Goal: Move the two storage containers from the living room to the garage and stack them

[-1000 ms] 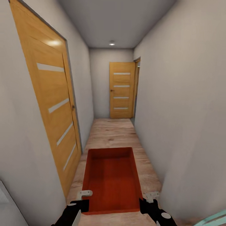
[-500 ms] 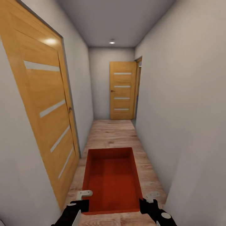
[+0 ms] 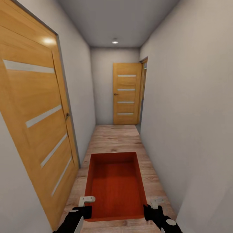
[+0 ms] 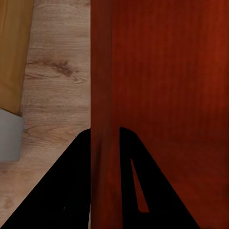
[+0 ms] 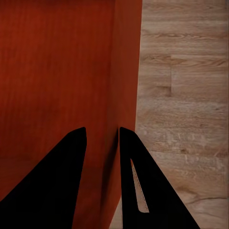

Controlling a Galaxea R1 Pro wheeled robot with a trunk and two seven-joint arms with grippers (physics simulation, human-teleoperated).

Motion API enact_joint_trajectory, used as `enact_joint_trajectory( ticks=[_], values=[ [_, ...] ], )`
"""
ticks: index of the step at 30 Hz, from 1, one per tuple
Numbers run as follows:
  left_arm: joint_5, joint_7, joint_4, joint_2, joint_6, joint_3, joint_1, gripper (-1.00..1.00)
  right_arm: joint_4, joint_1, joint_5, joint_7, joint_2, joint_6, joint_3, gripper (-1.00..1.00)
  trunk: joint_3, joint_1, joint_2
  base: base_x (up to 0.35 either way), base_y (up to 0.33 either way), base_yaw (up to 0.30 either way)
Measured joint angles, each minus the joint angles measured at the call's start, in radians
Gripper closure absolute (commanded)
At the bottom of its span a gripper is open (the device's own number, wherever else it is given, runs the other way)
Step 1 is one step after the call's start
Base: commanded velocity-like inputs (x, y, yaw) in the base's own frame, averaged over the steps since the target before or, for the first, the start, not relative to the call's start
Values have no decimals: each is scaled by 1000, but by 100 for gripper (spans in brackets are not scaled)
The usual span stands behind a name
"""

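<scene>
The left gripper point(image 3: 84, 207) and right gripper point(image 3: 149, 208) each pinch a wall of the red bin point(image 3: 115, 184) in a narrow hallway; a wood door point(image 3: 35, 119) stands close.

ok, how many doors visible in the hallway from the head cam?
2. One large wooden door is in the left wall, close by. A second wooden door is at the far end of the corridor. An opening beside that far door may hide another.
</scene>
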State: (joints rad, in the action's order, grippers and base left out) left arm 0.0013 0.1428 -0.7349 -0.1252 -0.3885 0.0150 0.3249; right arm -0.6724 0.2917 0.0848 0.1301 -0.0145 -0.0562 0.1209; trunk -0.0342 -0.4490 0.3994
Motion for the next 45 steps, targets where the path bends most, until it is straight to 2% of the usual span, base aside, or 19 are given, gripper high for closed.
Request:
enact_joint_trajectory(
  ticks=[45],
  values=[
    [0,0,0,-1,0,0,0,100,0,0,-1,0,0,0,-1,100,0,0,0,327,-12,0]
  ],
)
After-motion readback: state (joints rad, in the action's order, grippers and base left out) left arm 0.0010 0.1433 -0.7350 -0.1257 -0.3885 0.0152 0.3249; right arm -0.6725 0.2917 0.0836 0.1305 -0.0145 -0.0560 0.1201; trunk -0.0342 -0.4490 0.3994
